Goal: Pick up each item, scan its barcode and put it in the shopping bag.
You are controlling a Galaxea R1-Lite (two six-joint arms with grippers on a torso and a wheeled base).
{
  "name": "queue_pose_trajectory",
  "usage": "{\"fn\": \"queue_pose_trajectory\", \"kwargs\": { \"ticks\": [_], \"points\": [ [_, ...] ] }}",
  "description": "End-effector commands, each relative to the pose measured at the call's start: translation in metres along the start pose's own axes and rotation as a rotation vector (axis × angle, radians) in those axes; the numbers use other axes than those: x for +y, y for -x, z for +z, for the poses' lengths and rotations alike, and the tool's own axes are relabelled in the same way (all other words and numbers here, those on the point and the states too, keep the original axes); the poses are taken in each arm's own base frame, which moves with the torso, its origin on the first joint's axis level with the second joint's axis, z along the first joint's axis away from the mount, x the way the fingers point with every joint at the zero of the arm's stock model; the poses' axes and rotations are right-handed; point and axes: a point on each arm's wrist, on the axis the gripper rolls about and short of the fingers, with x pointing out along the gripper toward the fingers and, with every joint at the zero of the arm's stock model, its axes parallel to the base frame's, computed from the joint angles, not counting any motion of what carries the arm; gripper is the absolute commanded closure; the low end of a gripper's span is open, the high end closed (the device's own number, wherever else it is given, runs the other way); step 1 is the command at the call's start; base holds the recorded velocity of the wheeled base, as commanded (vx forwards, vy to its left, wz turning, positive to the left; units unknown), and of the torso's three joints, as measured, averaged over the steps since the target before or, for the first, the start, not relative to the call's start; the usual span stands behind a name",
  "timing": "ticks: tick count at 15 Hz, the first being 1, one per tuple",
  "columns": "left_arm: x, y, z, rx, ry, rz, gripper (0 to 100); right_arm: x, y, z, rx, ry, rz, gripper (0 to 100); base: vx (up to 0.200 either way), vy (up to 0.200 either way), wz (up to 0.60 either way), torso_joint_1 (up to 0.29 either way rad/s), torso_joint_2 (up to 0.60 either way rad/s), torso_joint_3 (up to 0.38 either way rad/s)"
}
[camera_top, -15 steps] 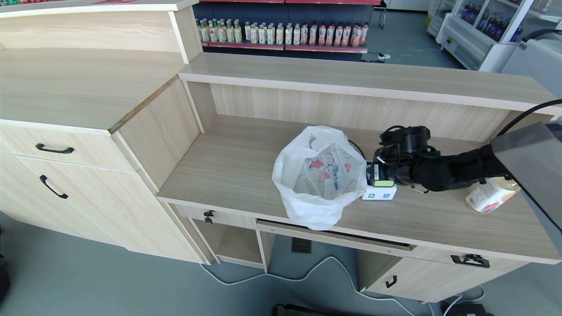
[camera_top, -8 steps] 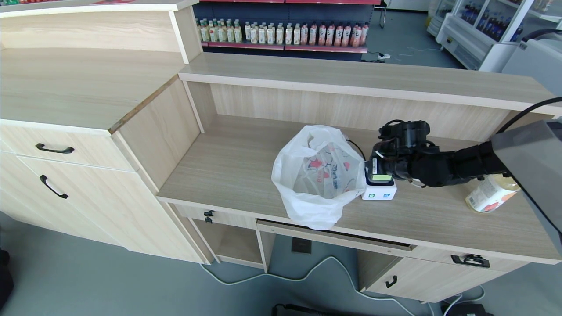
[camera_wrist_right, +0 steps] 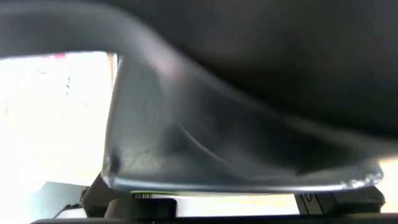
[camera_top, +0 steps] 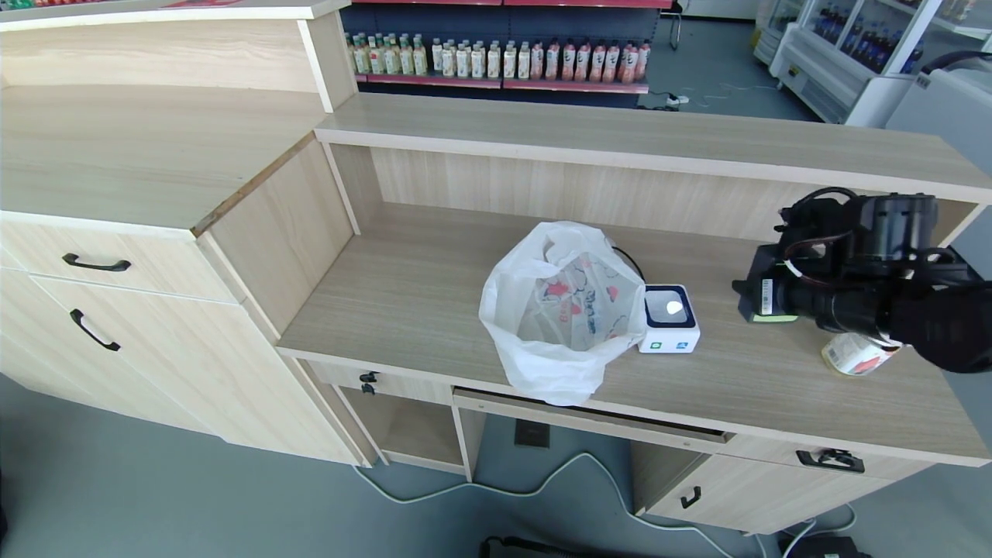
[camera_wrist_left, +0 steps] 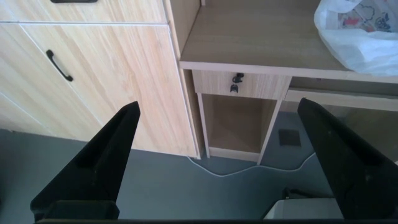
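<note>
Gripping a dark pack (camera_top: pixel 750 296) with a green lower edge, the right end effector (camera_top: pixel 777 294) hangs above the tabletop (camera_top: pixel 434 294), its fingers well apart on the pack's far end. The pack is clear of the surface, at 3 o'clock from the scanner (camera_top: pixel 669 318) and well apart from it. Its free end faces 9 o'clock, toward the scanner and the shopping bag (camera_top: pixel 562 314). As far as the head view lets one judge, its long axis runs 9 to 3 o'clock, in line with the arm; the part inside the fingers is hidden.

The shopping bag stands open near the tabletop's front edge, with printed packets showing through its thin white plastic. The scanner sits just at 3 o'clock of the bag, touching it, with its window turned upward.

At 4 o'clock from the pack a bottle (camera_top: pixel 851 355) stands on the tabletop, its base visible and the rest behind the arm.

The left end effector (camera_wrist_left: pixel 219 104) is spread wide and carries nothing, off the tabletop's 9 o'clock end, before the cabinet (camera_wrist_left: pixel 93 68).
</note>
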Motion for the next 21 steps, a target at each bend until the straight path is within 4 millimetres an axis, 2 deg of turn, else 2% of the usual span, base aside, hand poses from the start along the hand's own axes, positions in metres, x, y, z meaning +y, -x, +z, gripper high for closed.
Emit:
{"fn": "queue_pose_trajectory", "kwargs": {
  "ticks": [1, 5, 11, 14, 21],
  "points": [
    [0.0, 0.0, 0.0, 0.0, 0.0, 0.0, 0, -0.043, 0.088, -0.01, -0.205, -0.017, -0.08, 100, 0.0, 0.0, 0.0, 0.0, 0.0, 0.0],
    [0.0, 0.0, 0.0, 0.0, 0.0, 0.0, 0, -0.048, 0.105, -0.012, -0.361, -0.075, -0.074, 100, 0.0, 0.0, 0.0, 0.0, 0.0, 0.0],
    [0.0, 0.0, 0.0, 0.0, 0.0, 0.0, 0, -0.047, 0.114, -0.022, -0.342, -0.084, -0.08, 100, 0.0, 0.0, 0.0, 0.0, 0.0, 0.0],
    [0.0, 0.0, 0.0, 0.001, -0.001, -0.003, 0, -0.055, 0.118, -0.021, -0.354, -0.091, -0.117, 100, 0.0, 0.0, 0.0, 0.0, 0.0, 0.0],
    [0.0, 0.0, 0.0, -0.001, -0.021, -0.003, 0, -0.062, 0.12, -0.02, -0.362, -0.161, -0.131, 100, 0.0, 0.2, 0.0, 0.005, 0.0, 0.002]
  ]
}}
